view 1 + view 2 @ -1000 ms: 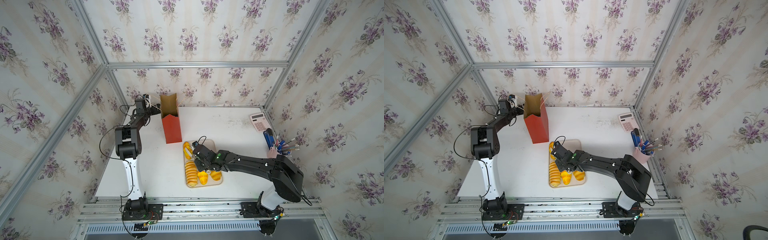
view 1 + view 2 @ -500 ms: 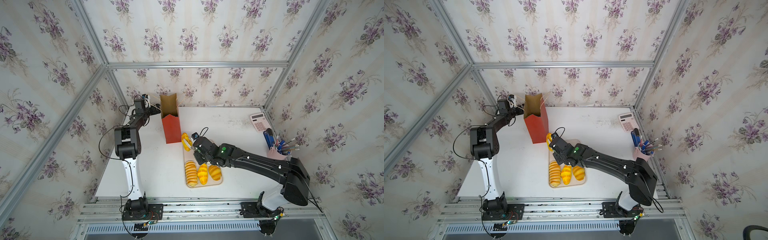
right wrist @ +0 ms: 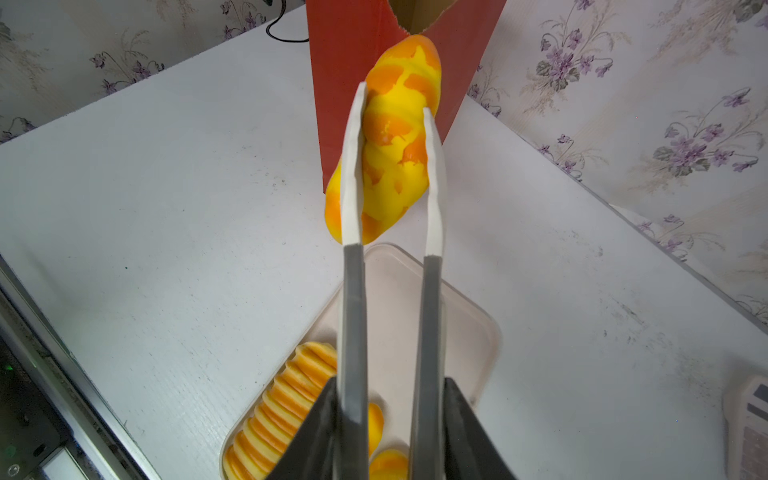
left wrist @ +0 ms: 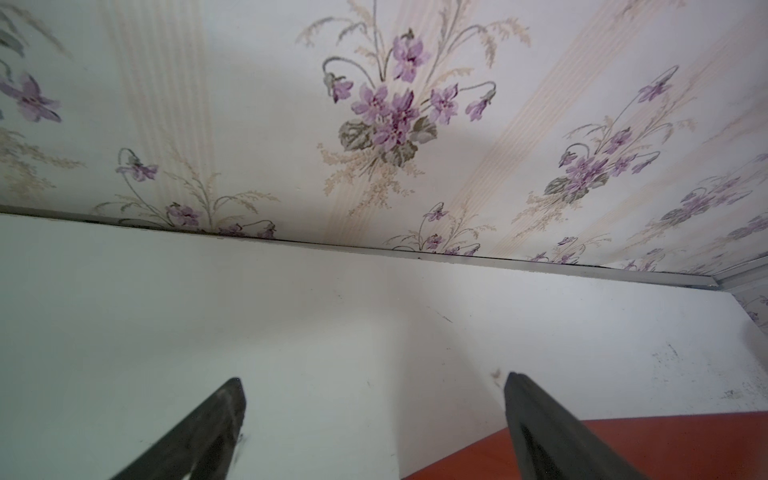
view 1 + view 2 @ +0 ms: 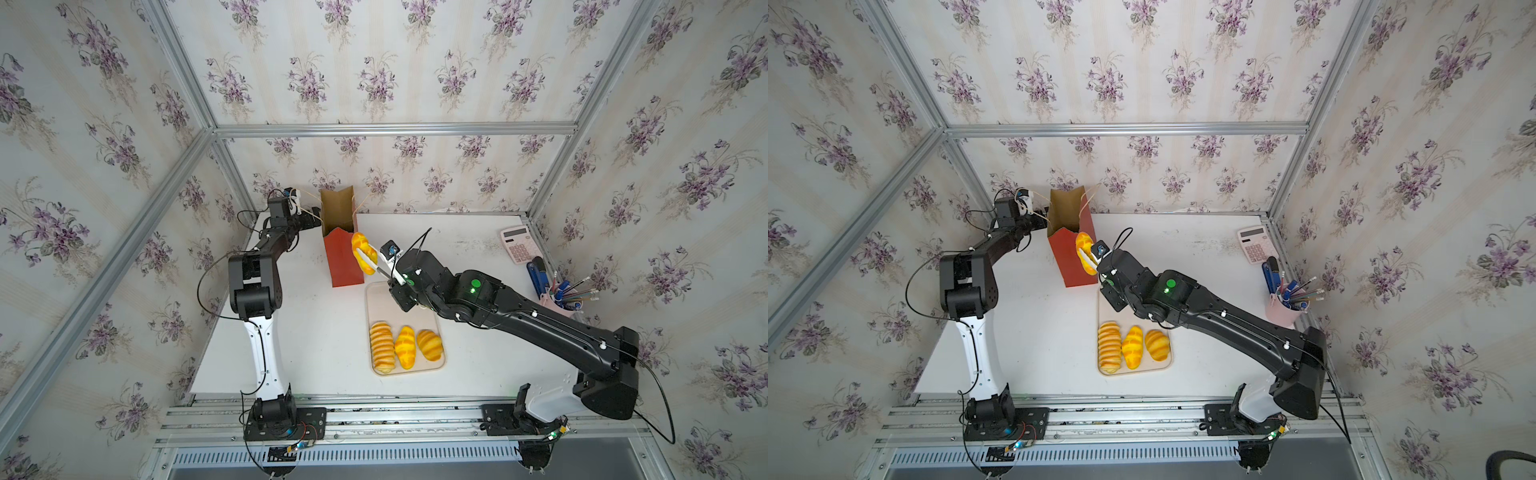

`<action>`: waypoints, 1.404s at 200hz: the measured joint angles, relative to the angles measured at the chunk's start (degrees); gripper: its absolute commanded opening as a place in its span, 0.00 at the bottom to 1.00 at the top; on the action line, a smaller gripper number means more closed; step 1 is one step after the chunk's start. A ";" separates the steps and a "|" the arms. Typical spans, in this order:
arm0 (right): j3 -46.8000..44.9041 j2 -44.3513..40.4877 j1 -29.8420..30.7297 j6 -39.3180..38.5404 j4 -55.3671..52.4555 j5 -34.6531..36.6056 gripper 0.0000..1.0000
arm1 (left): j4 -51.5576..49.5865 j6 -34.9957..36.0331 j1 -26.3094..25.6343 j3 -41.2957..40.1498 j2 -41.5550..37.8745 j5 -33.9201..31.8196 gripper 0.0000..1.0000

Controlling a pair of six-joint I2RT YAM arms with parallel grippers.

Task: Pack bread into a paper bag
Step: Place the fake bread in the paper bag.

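On the white table (image 5: 316, 332), the red paper bag (image 5: 341, 257) stands upright, mouth open for loading. Beige tray (image 5: 380, 297) beside it holds three rolls (image 5: 405, 347). Left gripper (image 4: 374, 377), jaws apart, sits at the bag's side. Right gripper (image 3: 394, 102) clamps a yellow-orange roll (image 5: 360, 249), lifted before the bag's front, evidently for insertion.

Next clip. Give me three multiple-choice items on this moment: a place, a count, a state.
1. Where is the yellow roll held by the right gripper?
A. in the air close to the red paper bag
B. deep inside that bag
C. on the floor
2. How many rolls lie on the beige tray?
A. one
B. three
C. five
3. How is the left gripper?
A. shut on a roll
B. shut on a cloth
C. open
Answers: 1 A, the right wrist view shows it pinched in front of the bag's red side; 2 B, three lie side by side; 3 C, its fingers stand wide apart.
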 measured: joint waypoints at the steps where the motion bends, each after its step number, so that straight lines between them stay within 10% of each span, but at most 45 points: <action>1: 0.15 0.07 0.00 -0.04 -0.02 0.00 0.37 | 0.00 0.00 0.00 0.00 -0.04 0.00 0.98; 281: 25.38 21.86 -9.77 -20.63 7.85 -8.55 0.38 | 2.99 -0.68 0.00 -4.66 -2.32 0.35 0.98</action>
